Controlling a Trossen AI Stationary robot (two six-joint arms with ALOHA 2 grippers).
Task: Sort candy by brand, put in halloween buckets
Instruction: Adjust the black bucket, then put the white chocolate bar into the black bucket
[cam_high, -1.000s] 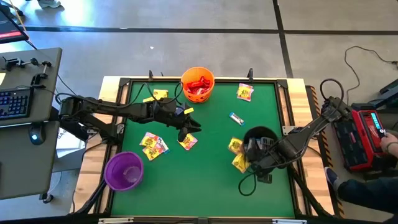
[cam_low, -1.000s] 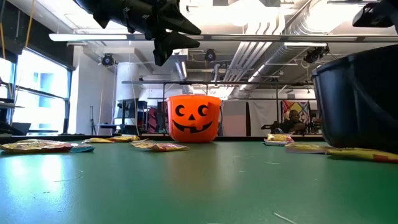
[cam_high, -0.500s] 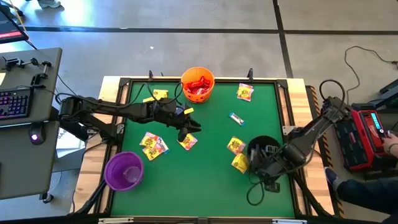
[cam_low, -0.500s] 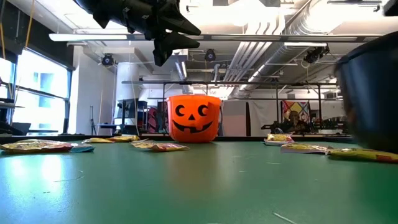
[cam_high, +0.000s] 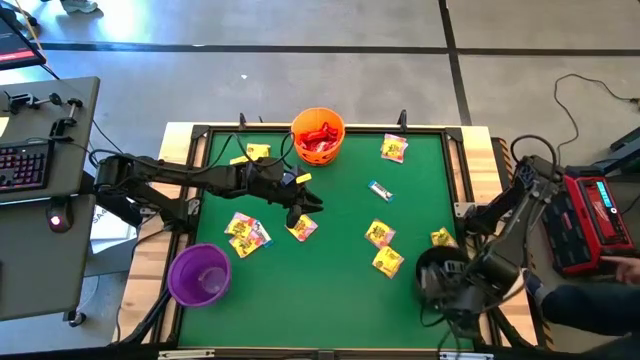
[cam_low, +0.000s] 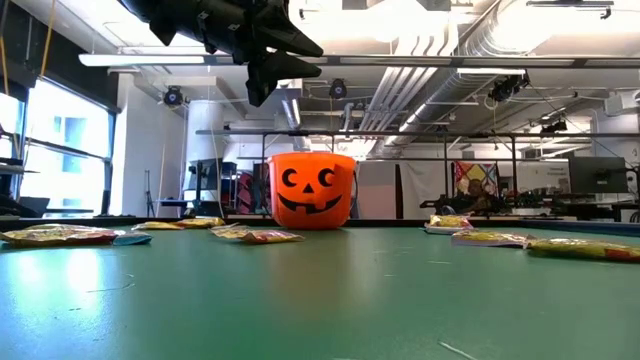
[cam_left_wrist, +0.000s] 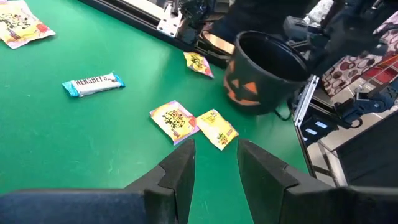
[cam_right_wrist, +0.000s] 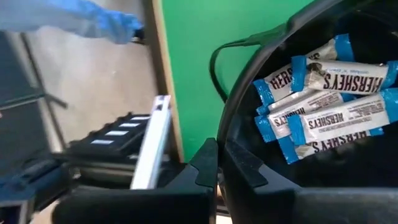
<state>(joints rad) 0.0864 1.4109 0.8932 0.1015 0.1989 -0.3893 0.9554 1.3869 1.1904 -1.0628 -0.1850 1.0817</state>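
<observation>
Black bucket (cam_right_wrist: 298, 124) cut off by the right wrist view's edges, rim pinched by the right gripper (cam_right_wrist: 216, 163); bottom packets partly buried under the others. In the high view, right gripper lost behind its own arm. Low view: left arm cropped above the orange bucket (cam_low: 313, 190).

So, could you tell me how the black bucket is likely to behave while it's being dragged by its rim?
The black bucket, gripped at its rim by the right hand, looks like thin plastic, probably light. Holding only a few white-blue bars, it may tip or swing easily. Its loose handle could snag.
</observation>
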